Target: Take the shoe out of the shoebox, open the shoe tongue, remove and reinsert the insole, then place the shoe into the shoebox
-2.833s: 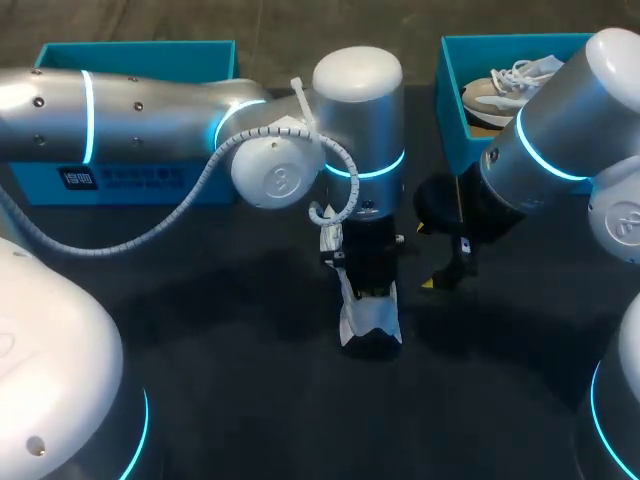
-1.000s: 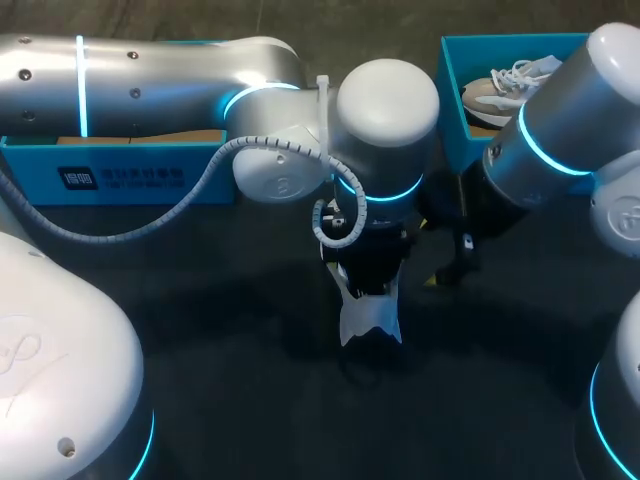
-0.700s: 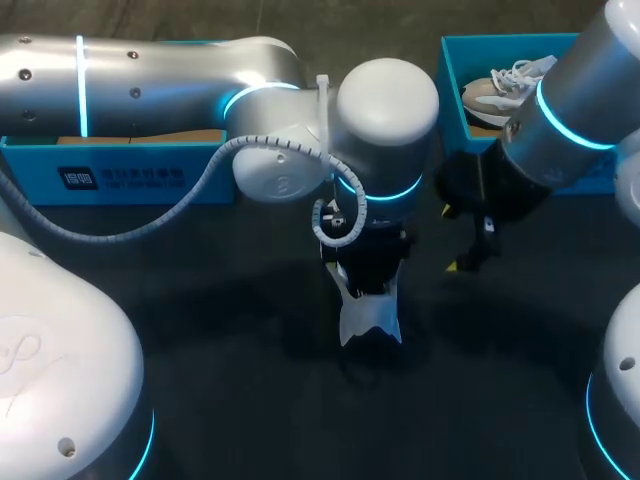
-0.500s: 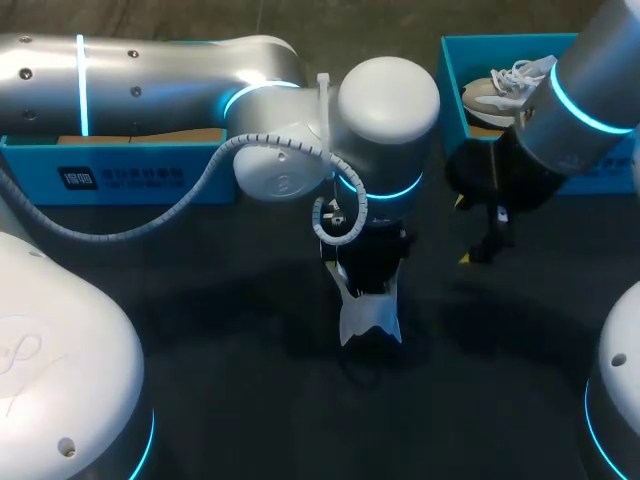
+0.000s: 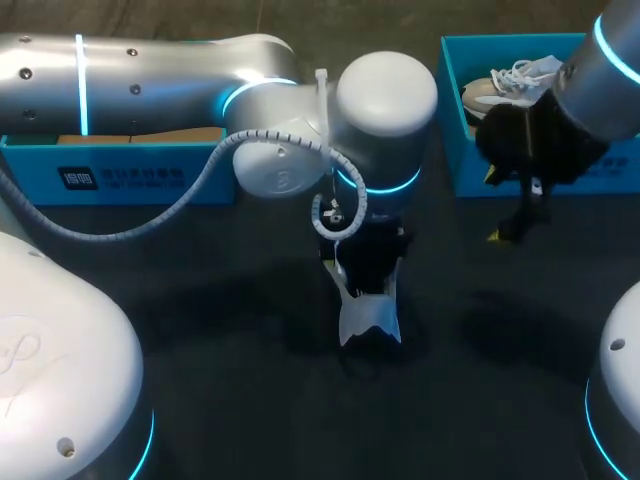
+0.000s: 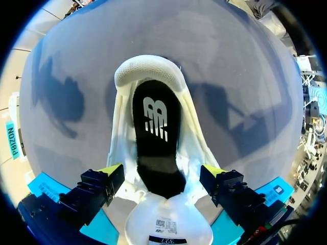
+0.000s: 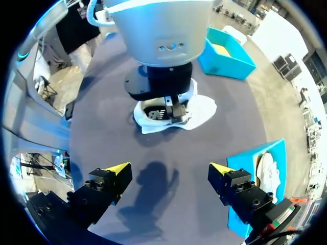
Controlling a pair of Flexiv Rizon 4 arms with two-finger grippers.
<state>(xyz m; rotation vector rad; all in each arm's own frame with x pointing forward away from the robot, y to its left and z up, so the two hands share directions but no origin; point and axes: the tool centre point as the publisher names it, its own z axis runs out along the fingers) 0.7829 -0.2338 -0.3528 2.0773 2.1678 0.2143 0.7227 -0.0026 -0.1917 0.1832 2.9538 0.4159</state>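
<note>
**Two arms, one shoe out on the table**

- Far left: blue shoebox [image 5: 140,178], open and well apart from the work.
- Middle: left gripper [image 6: 162,171] is down over the white shoe [image 5: 368,318], which stands on the table. It is not clamped on the shoe's sides, merely straddling them.
- The tongue [image 6: 168,232] is folded back toward the wrist. The black insole [image 6: 156,138] lies inside and looks flat. I can't judge whether it has been out yet.
- Right: right gripper [image 7: 169,168] is spread wide and holding nothing. It hangs over bare table, just in front of the second blue box [image 5: 458,160].
- A second shoe [image 5: 505,85] already lies in that box.

Risks, as I read them:
- A loose hold could let the shoe tip or slide on any pull at the insole.
- The right arm has little room to reach in, so it could bump the left wrist or the box wall.
- A poorly pinched insole could buckle at the heel.
- The right-hand box is occupied, so putting the shoe there would crowd it.
</note>
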